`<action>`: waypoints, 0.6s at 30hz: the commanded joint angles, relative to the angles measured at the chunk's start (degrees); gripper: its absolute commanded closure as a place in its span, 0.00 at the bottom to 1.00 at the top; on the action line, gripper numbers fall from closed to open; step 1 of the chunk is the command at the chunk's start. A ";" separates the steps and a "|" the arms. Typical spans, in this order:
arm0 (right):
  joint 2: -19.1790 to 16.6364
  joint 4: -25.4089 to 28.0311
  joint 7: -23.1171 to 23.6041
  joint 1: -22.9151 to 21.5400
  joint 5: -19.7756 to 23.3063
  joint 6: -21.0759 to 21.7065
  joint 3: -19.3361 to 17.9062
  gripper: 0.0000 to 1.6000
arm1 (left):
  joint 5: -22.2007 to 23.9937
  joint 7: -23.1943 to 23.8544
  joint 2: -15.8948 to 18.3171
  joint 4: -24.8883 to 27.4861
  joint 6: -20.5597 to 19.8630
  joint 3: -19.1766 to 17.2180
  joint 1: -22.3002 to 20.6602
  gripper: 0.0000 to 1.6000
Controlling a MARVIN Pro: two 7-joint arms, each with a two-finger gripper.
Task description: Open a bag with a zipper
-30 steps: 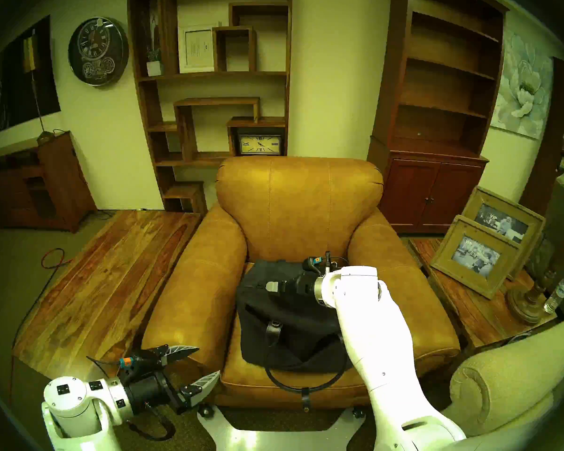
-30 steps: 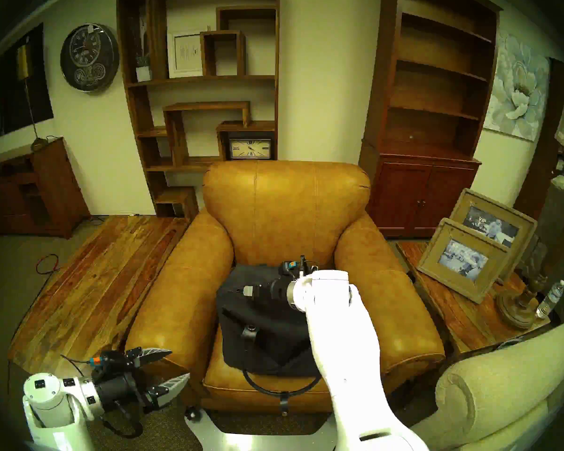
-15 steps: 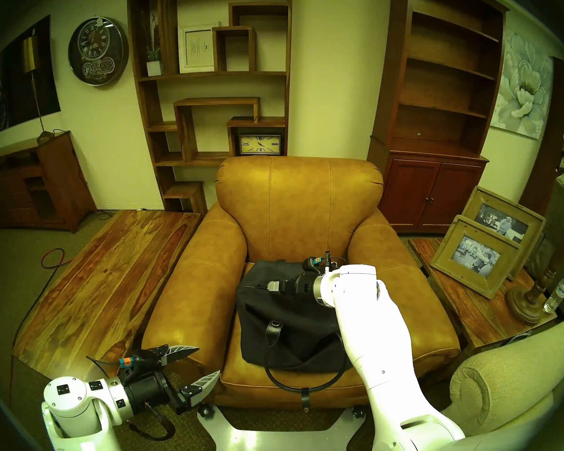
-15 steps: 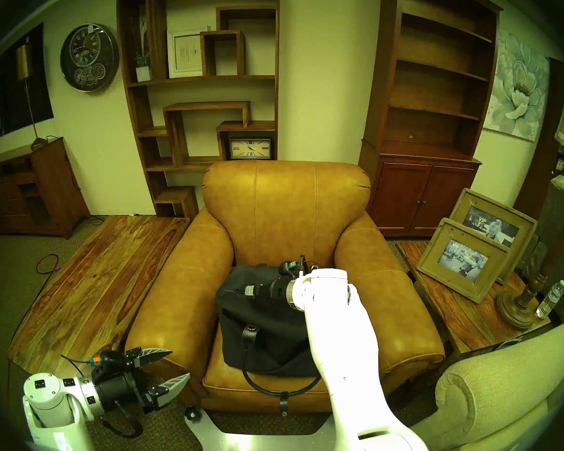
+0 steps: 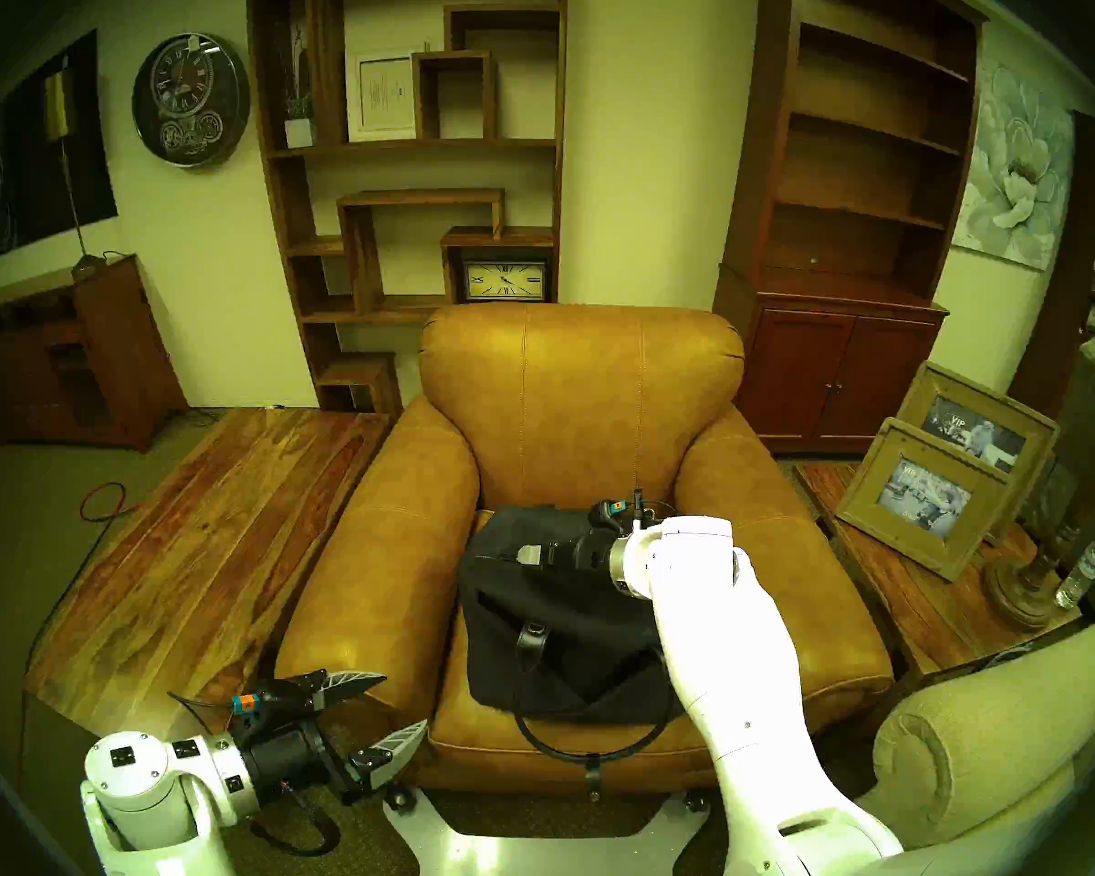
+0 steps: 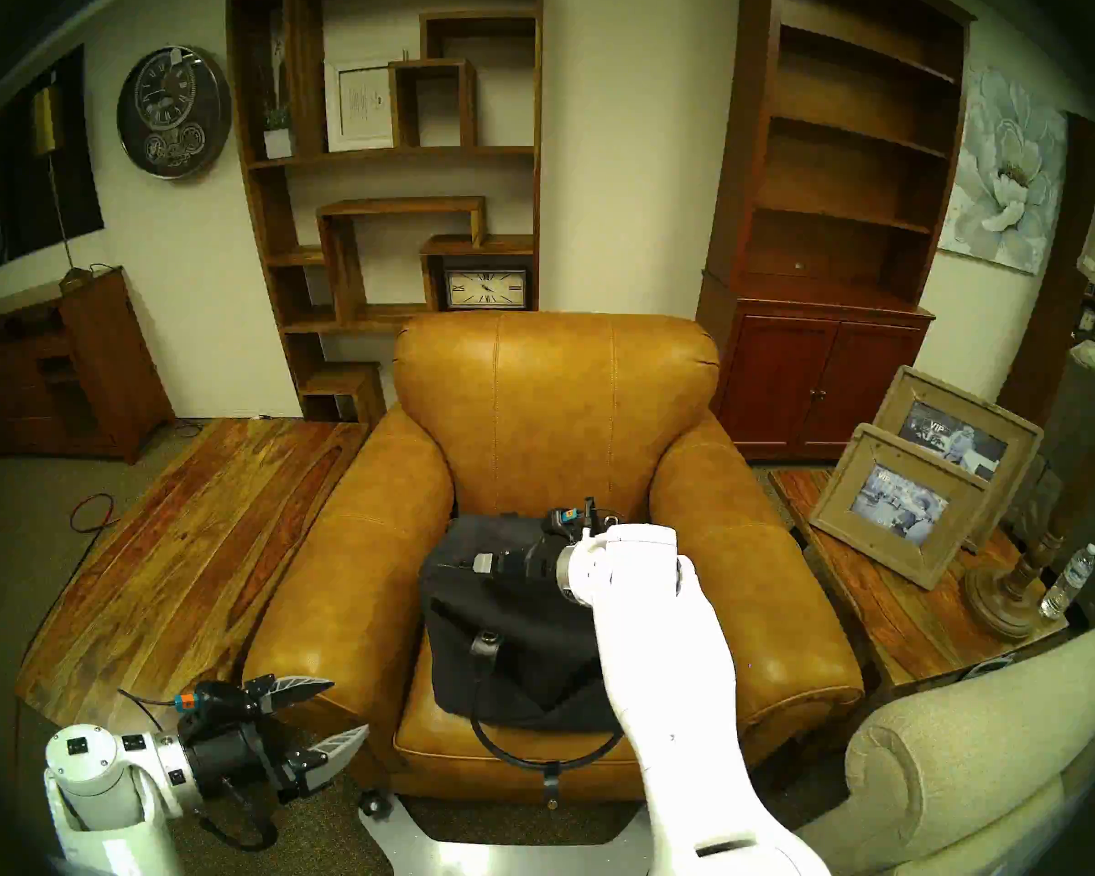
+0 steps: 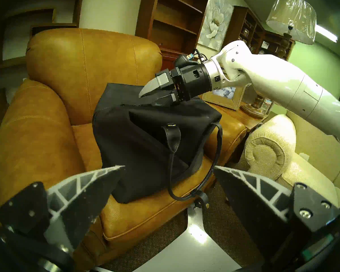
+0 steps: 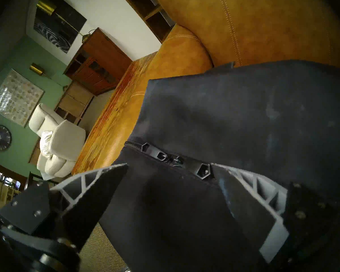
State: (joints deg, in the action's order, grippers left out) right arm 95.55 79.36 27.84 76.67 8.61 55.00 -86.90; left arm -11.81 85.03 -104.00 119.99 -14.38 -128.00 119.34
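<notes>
The black canvas bag (image 5: 564, 634) stands on the seat of the tan leather armchair (image 5: 583, 400); it also shows in the head right view (image 6: 520, 653) and left wrist view (image 7: 141, 140). One leather loop handle (image 5: 589, 751) hangs over the seat's front. The zipper (image 8: 161, 155) runs along the bag's top, its dark metal pulls lying between my right fingertips. My right gripper (image 5: 504, 555) (image 8: 169, 165) is open, low over the bag's top at its left end, holding nothing. My left gripper (image 5: 404, 699) (image 7: 169, 166) is open and empty near the armchair's front left corner.
A long wooden table (image 5: 203, 540) stands left of the armchair. A side table at the right carries picture frames (image 5: 930, 495), a lamp base (image 5: 1025, 590) and a water bottle (image 5: 1085, 571). A beige sofa arm (image 5: 975, 729) is at the near right.
</notes>
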 commanded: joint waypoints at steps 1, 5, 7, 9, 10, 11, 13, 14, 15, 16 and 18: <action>0.47 0.01 -0.27 -0.77 1.28 0.00 0.23 0.27 | 0.29 -0.03 0.11 0.78 0.05 0.12 0.08 0.00; 0.50 -0.16 -0.13 -0.83 1.20 0.00 0.15 0.27 | 0.29 -0.03 0.11 0.78 0.05 0.12 0.08 0.00; 0.51 -0.28 -0.19 -0.85 1.19 0.00 0.12 0.25 | 0.29 -0.03 0.11 0.78 0.05 0.12 0.08 0.00; 0.55 -0.46 -0.25 -0.92 1.13 0.00 0.06 0.31 | 0.29 -0.03 0.11 0.78 0.05 0.12 0.08 0.00; 0.56 -0.52 -0.24 -0.95 1.12 0.00 0.04 0.33 | 0.29 -0.03 0.11 0.78 0.05 0.12 0.08 0.00; 0.57 -0.58 -0.23 -0.99 1.12 0.00 0.02 0.32 | 0.29 -0.03 0.11 0.78 0.05 0.12 0.08 0.00; 0.58 -0.77 -0.13 -1.10 1.20 0.00 -0.06 0.35 | 0.29 -0.03 0.11 0.78 0.05 0.12 0.08 0.00; 0.55 -0.82 -0.10 -1.13 1.18 0.00 -0.03 0.39 | 0.29 -0.03 0.10 0.78 0.05 0.12 0.08 0.00; 0.48 -0.87 -0.08 -1.17 1.14 0.00 0.04 0.40 | 0.29 -0.03 0.10 0.78 0.05 0.12 0.08 0.00; 0.46 -0.88 -0.08 -1.18 1.11 0.00 0.07 0.46 | 0.29 -0.03 0.10 0.78 0.05 0.11 0.07 0.00; 0.27 -0.93 0.15 -1.20 1.14 0.00 0.15 0.49 | 0.29 -0.03 0.10 0.78 0.05 0.11 0.07 0.00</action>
State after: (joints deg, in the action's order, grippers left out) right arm 95.59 78.13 27.37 76.44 9.26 54.99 -86.97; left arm -11.82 85.03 -104.01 120.00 -14.38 -128.02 119.34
